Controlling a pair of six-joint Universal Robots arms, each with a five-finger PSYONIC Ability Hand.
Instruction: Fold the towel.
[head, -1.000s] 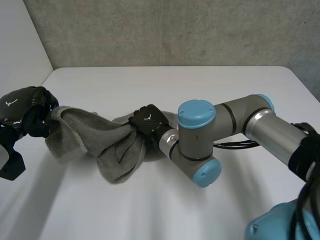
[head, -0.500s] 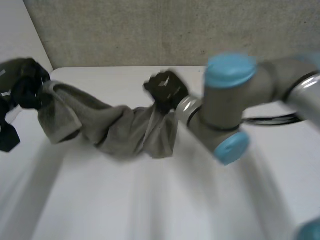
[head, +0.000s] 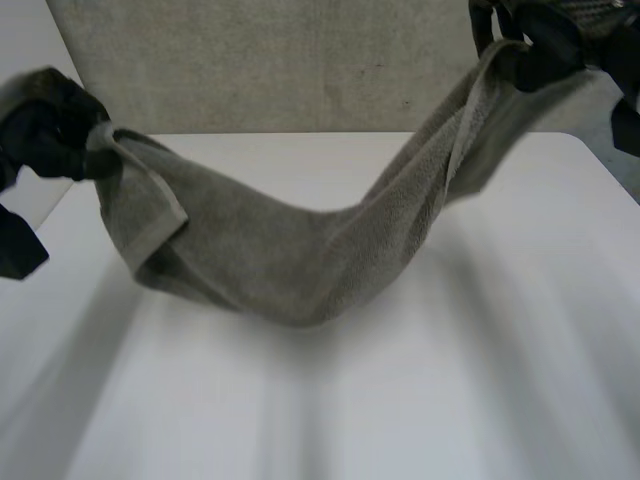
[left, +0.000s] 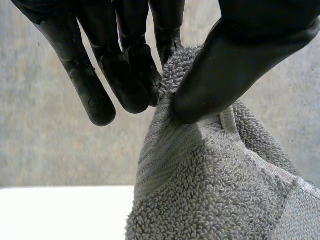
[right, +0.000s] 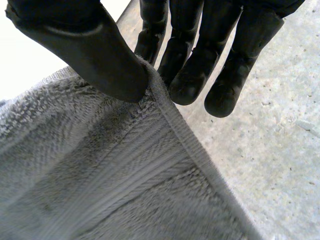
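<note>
A grey towel (head: 280, 250) hangs in a sagging band between my two hands, above the white table (head: 400, 400). My left hand (head: 45, 135) is raised at the left and pinches one end of the towel (left: 210, 190) between thumb and fingers (left: 135, 85). My right hand (head: 540, 40) is lifted high at the far right and pinches the other end along its hemmed edge (right: 100, 165), thumb against fingers (right: 185, 75). The towel's middle droops lowest, close to the tabletop; whether it touches is unclear.
A grey concrete wall (head: 280, 60) stands behind the table. The table's far edge (head: 300, 133) runs just behind the hanging towel, and the right edge (head: 605, 170) lies below my right hand.
My right hand closed on the towel on the table and rose up and to the right with it. The left hand also lifted. The bunched towel is now stretched out between them.
</note>
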